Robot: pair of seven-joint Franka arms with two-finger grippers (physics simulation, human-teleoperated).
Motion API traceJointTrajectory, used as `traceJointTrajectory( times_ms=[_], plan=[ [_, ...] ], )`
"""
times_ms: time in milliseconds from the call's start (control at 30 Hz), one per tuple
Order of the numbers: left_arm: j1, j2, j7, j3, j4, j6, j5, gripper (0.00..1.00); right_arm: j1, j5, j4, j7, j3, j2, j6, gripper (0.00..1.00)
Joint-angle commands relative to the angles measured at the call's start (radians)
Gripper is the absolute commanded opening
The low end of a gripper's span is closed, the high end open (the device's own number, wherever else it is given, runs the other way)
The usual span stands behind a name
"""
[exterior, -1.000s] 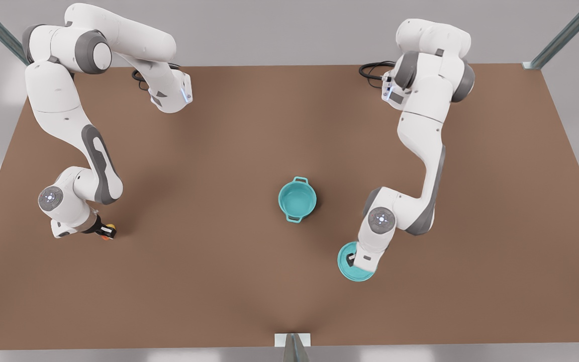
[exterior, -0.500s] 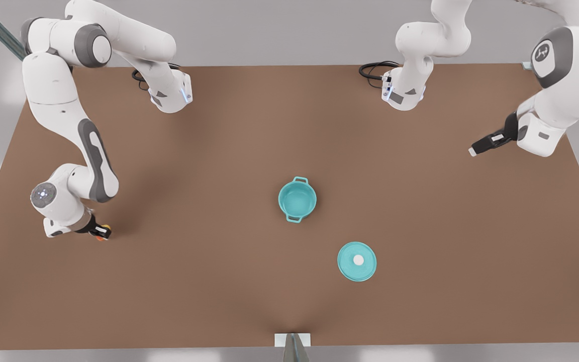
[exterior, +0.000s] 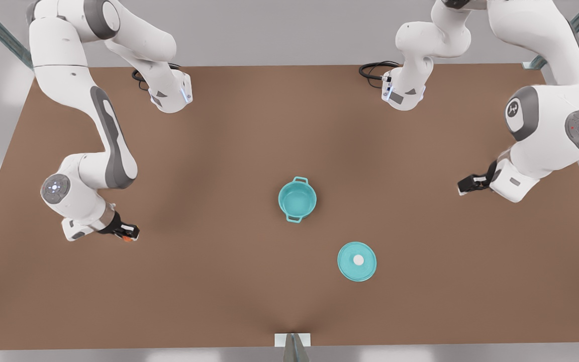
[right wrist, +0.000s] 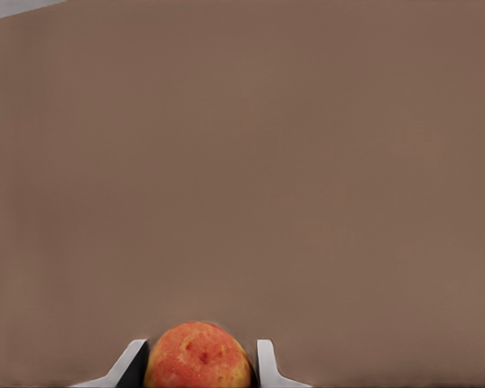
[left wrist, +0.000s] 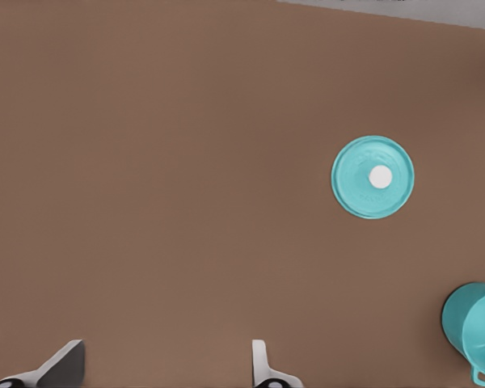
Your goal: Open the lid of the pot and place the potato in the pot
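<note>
Far to the front view's left of the pot (exterior: pixel 297 199), the right claw (exterior: pixel 127 235) was clenched on the potato (right wrist: pixel 198 356), held at its middle; it looked small, firm and light, rounded enough to slip. The pot stood open mid-tabletop (exterior: pixel 219 151), the pot lid (exterior: pixel 357 261) flat near it. Well to its right, the left claw (exterior: pixel 466 186) waited, fingers (left wrist: pixel 260 360) spread, released.

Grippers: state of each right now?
Left gripper: open, empty, at the front view's right.
Right gripper: shut on the potato, at the front view's left.
</note>
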Motion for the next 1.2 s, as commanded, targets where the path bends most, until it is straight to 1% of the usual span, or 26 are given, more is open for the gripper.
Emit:
traceJointTrajectory(
  times_ms=[0,33,233,367,400,533,567,667,733,867,933,967,1000,1033,1167],
  plan=[
    [0.003,0.009,0.185,0.000,0.009,0.014,-0.005,1.00,0.001,-0.007,0.023,0.495,0.055,-0.003,-0.153,0.56],
    [0.009,0.015,0.184,0.003,0.020,0.017,-0.007,1.00,0.005,-0.028,0.032,0.575,0.097,-0.003,-0.158,0.56],
    [0.012,0.015,0.182,0.005,0.020,0.016,-0.011,1.00,0.214,-0.035,0.103,0.894,0.103,0.008,-0.167,0.55],
    [0.013,0.021,0.182,0.005,0.023,0.019,-0.011,1.00,0.329,-0.038,0.147,0.999,0.103,0.045,-0.165,0.55],
    [0.013,0.023,0.182,0.005,0.023,0.019,-0.011,1.00,0.354,-0.032,0.195,1.008,0.103,0.057,-0.165,0.55],
    [0.012,0.023,0.185,0.005,0.023,0.019,-0.010,1.00,0.469,-0.041,0.250,1.083,0.103,0.129,-0.161,0.55],
    [0.015,0.023,0.185,0.006,0.025,0.019,-0.011,1.00,0.502,-0.039,0.294,1.101,0.103,0.163,-0.158,0.55],
    [0.024,0.021,0.182,0.011,0.023,0.019,-0.011,1.00,0.582,-0.041,0.359,1.132,0.100,0.229,-0.153,0.55],
    [0.044,0.023,0.184,0.012,0.026,0.019,-0.040,1.00,0.608,-0.042,0.365,1.150,0.098,0.233,-0.151,0.55],
    [0.035,0.028,0.184,-0.004,0.040,0.005,-0.128,1.00,0.636,-0.042,0.371,1.175,0.097,0.233,-0.151,0.55],
    [0.024,0.020,0.270,-0.015,0.011,0.009,-0.122,1.00,0.659,-0.079,0.371,1.183,0.095,0.285,-0.150,0.55],
    [0.006,0.015,0.196,-0.034,-0.002,0.006,-0.122,1.00,0.660,-0.082,0.371,1.183,0.095,0.304,-0.141,0.55],
    [-0.042,0.028,0.080,-0.046,0.000,0.026,-0.051,1.00,0.671,-0.082,0.370,1.184,0.094,0.319,-0.136,0.55],
    [-0.071,0.031,0.080,-0.046,0.006,0.055,-0.005,1.00,0.676,-0.093,0.371,1.184,0.094,0.335,-0.125,0.55],
    [-0.062,0.037,0.089,-0.043,0.015,0.062,-0.017,1.00,0.694,-0.122,0.379,1.213,0.092,0.365,-0.063,0.55]
  ],
)
